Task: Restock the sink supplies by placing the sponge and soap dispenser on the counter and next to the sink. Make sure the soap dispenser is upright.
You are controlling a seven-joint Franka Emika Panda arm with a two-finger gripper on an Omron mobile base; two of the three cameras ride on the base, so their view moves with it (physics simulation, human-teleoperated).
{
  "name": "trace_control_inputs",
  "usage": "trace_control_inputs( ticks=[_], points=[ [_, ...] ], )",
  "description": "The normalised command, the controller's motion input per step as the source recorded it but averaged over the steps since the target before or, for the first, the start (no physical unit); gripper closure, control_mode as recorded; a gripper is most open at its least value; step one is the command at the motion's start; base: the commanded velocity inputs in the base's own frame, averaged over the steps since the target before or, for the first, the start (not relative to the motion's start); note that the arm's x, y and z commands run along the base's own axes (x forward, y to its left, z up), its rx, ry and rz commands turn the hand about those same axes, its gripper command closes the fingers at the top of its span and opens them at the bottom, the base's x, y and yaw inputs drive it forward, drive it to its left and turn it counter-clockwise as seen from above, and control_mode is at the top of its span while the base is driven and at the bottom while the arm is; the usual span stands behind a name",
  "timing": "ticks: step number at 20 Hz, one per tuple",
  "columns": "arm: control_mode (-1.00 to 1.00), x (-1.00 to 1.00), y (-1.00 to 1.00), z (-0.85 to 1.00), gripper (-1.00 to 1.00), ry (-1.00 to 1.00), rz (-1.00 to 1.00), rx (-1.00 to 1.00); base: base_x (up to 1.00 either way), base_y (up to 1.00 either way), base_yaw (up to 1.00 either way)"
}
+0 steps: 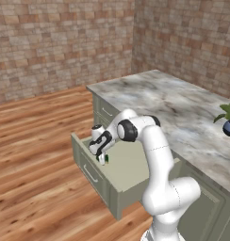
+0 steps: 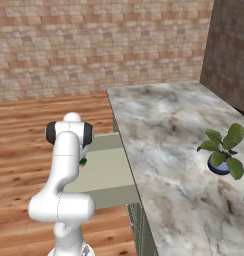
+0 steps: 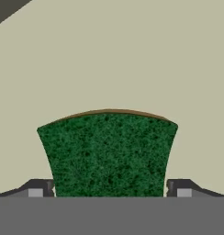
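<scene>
Nearest the hand camera, my 2 fingertips [image 3: 36, 189] flank the sponge [image 3: 107, 153], jaws open only about its width; whether the pads already touch its sides I cannot tell. It lies dead centre between them, its width spanning the gap, on the floor of the open drawer [image 1: 131, 169]. Beyond stands the island top [image 1: 183, 113] with its potted plant [image 2: 223, 150].

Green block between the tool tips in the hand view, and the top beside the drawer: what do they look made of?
Flat green sponge block: looks like coarse scouring fibre, matte, going by the speckled dark-green grain; the thin brownish-yellow far edge suggests a softer foam layer, though that is uncertain. Grey-white veined top with a potted plant: looks like polished marble or a marble-look laminate, going by the cloudy grey veins; the render cannot settle which.
</scene>
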Motion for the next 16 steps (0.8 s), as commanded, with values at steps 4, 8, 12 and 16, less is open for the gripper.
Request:
trace_control_inputs(
  ticks=[4, 8, 12, 16],
  points=[
    [-1.00, -0.04, 0.00, -0.47, 1.00, 0.01, 0.00, 0.00, 0.00, 0.00, 0.00],
    [-1.00, -0.06, 0.00, -0.27, 1.00, 0.00, 0.00, 0.00, 0.00, 0.00, 0.00],
    [-1.00, -0.15, 0.00, 0.01, 1.00, -0.07, 0.00, 0.00, 0.00, 0.00, 0.00],
    [-1.00, -0.46, -0.19, 0.39, 1.00, -0.19, 0.00, -0.01, 0.00, 0.00, 0.00]
  ],
)
